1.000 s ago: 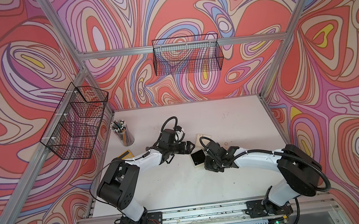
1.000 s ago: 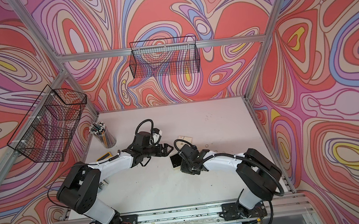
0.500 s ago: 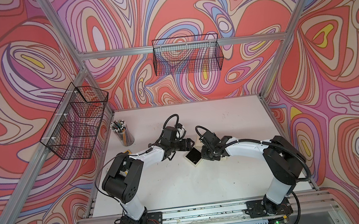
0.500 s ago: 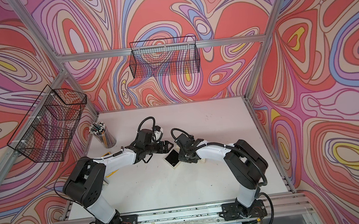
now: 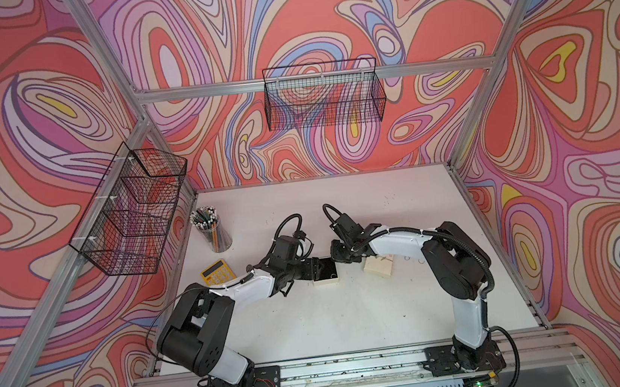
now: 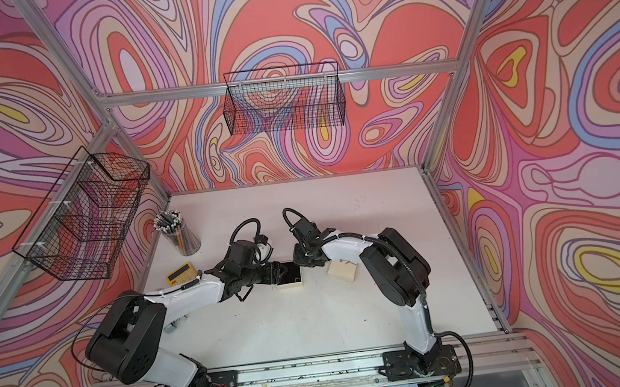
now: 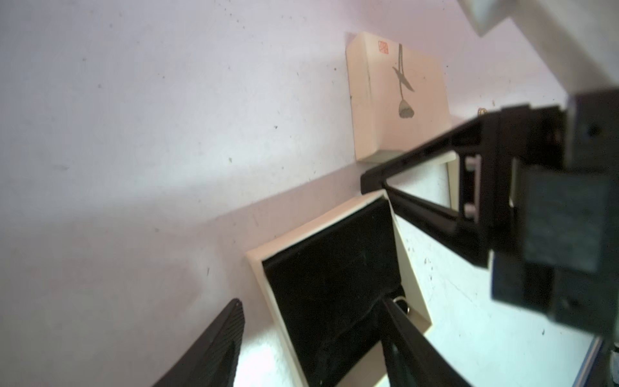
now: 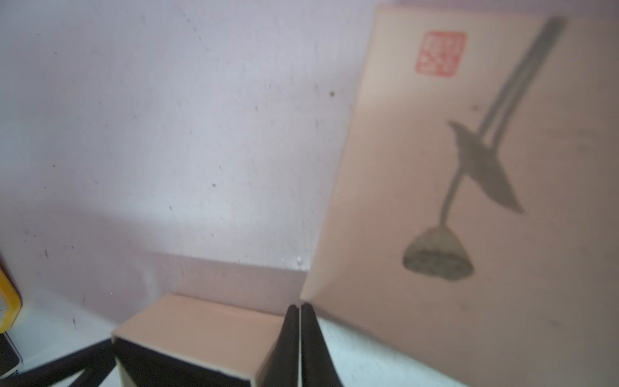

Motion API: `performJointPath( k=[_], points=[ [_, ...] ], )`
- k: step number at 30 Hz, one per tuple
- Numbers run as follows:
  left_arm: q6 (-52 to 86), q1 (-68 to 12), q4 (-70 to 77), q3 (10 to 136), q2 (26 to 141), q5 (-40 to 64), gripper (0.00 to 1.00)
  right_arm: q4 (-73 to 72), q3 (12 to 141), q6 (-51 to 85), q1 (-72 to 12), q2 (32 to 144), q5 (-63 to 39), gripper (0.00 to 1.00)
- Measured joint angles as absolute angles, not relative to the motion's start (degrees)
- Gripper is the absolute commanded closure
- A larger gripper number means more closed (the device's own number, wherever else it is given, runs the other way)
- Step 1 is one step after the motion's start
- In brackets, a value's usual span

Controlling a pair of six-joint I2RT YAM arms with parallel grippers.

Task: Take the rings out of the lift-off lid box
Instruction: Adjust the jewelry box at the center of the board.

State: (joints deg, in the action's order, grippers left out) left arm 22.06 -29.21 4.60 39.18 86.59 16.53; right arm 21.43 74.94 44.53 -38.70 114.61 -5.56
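Left gripper (image 7: 311, 301) jaws stand apart, straddling one wall of the open box (image 7: 258, 264); right gripper (image 8: 300, 306) is closed, empty. Lid (image 7: 395, 100), to the right of both grippers, bears an illegible red seal (image 7: 383, 47). One ring (image 7: 402, 305) lies inside the box, beside the inner finger (image 7: 402, 335).

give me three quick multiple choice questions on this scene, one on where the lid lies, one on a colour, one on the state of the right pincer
1. Where is the lid relative to the box?
A closed on top of it
B flat on the table beside it
C standing on edge inside it

2. What colour is the lining of the box?
A red
B white
C black

3. How is the right pincer?
A shut
B wide open
C gripping the lid

Key: 1 B, the lid lies printed side up next to the open box. 2 C, the left wrist view shows black inside. 3 A, its fingertips meet with nothing between them.
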Motion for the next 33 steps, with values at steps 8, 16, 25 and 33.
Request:
performJointPath(
  k=[8, 16, 25, 33],
  points=[
    [23.2, -29.2, 3.4, 32.6, 78.2, 15.2, 0.38, 22.6, 85.6, 39.2, -38.6, 122.0, -15.0, 0.96],
    [26.2, -29.6, 3.3, 26.3, 75.2, 14.9, 0.38, 26.3, 86.6, 36.4, -38.7, 122.6, -17.7, 0.89],
    [26.5, -30.7, 3.2, 26.1, 73.5, 14.7, 0.33, 30.9, 87.0, 34.4, -37.7, 119.5, -13.5, 0.62],
    [28.4, -33.9, 4.8, 26.1, 76.1, 15.1, 0.35, 30.3, 73.6, 39.7, -37.1, 107.0, -10.7, 0.71]
  ],
)
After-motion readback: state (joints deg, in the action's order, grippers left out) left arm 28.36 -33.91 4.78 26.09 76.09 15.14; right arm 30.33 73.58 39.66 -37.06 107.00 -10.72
